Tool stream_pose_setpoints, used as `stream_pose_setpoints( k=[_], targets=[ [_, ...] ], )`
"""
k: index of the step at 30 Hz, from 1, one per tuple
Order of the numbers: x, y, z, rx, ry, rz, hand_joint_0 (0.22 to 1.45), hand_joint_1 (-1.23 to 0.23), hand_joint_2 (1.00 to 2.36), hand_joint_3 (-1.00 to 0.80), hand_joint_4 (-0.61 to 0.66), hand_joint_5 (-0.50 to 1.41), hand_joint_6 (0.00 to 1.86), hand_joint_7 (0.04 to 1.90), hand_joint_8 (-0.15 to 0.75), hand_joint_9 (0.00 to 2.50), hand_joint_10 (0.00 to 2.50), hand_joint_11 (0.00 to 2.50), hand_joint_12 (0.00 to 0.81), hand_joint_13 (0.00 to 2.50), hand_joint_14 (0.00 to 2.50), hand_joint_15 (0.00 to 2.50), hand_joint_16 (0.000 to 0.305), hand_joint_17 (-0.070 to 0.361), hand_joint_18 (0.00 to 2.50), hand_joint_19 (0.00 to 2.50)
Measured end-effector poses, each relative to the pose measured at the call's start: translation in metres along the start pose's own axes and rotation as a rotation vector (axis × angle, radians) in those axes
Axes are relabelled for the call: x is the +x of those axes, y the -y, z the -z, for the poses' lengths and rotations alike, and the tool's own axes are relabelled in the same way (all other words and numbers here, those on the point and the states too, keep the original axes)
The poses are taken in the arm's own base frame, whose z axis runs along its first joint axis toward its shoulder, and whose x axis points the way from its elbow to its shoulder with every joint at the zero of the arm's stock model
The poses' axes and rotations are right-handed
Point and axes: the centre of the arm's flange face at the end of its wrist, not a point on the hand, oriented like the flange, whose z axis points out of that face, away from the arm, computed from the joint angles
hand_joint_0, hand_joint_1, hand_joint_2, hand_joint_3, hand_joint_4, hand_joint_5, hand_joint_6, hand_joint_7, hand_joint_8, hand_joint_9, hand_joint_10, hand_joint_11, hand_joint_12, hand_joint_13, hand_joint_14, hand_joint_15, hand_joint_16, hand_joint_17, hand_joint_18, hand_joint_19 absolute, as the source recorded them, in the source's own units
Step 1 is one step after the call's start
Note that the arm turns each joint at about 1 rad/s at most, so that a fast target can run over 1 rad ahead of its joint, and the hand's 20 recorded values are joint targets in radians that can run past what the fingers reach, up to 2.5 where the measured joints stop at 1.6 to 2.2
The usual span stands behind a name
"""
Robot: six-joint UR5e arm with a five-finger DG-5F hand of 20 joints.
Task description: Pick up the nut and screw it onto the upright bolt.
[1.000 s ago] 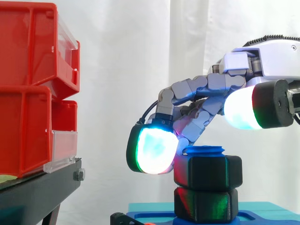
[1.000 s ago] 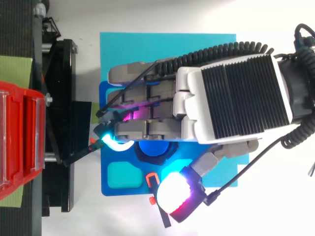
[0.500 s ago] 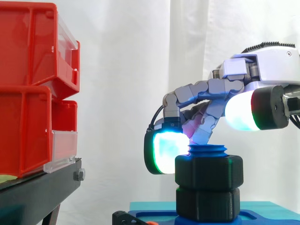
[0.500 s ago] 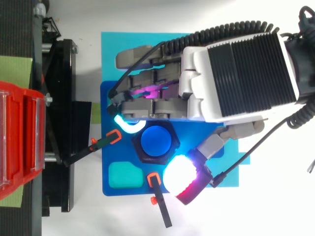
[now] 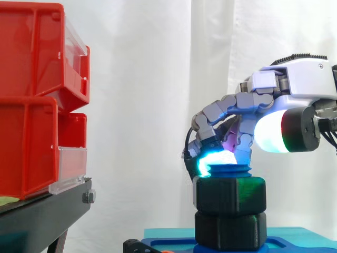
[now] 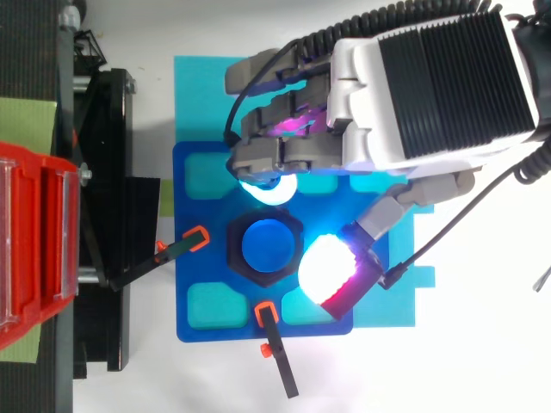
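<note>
It looked like a robotics lab, set up as a test bench. A white curtain (image 5: 158, 79) closed off the background where a room would have had walls or furniture. Red bins (image 5: 31, 105) of the parts-storage kind were stacked on a black stand (image 5: 47, 211) at one edge of the bare white worktop (image 6: 430, 370). Near the worktop's middle, a blue board (image 6: 224, 334) with moulded pockets lay on a teal mat (image 6: 207, 95), with orange-tipped clamps (image 6: 181, 248) at its edges. On it stood two oversized black nuts (image 5: 229, 195) on a blue bolt (image 6: 268, 247), made for practice rather than use. A robot hand (image 6: 430, 86) with glowing pads hung over them.
</note>
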Motion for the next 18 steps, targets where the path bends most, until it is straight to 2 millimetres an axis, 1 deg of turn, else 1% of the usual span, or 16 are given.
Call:
stream_pose_setpoints(
  k=[5,8,12,15,18],
  targets=[
    [-0.001,0.003,0.002,-0.004,-0.002,-0.002,0.54,-0.32,1.0,-0.5,0.09,0.05,0.6,1.44,0.275,1.35,0.0,0.0,0.181,0.96,0.0,0.0,0.011,0.026,0.55,0.0],
    [-0.004,0.005,0.003,-0.007,0.003,-0.001,0.53,-0.3,1.0,-0.5,0.18,0.04,0.5,1.58,0.275,1.31,0.0,0.0,0.195,0.93,0.0,0.0,0.014,0.031,0.53,0.0],
    [-0.016,0.007,0.001,-0.012,0.014,0.003,0.52,-0.29,1.0,-0.5,0.23,-0.01,0.5,1.36,0.286,1.25,0.0,0.0,0.209,0.9,0.0,0.0,0.017,0.038,0.5,0.0],
    [-0.03,0.006,-0.001,-0.017,0.015,0.005,0.52,-0.28,1.0,-0.5,0.21,-0.03,0.5,1.21,0.286,1.23,0.0,0.0,0.213,0.89,0.0,0.0,0.019,0.043,0.49,0.0],
    [-0.048,0.003,-0.003,-0.017,0.008,0.006,0.51,-0.27,1.0,-0.5,0.23,-0.06,0.5,1.06,0.273,1.18,0.0,0.0,0.219,0.86,0.0,0.0,0.02,0.046,0.49,0.0]
  ],
)
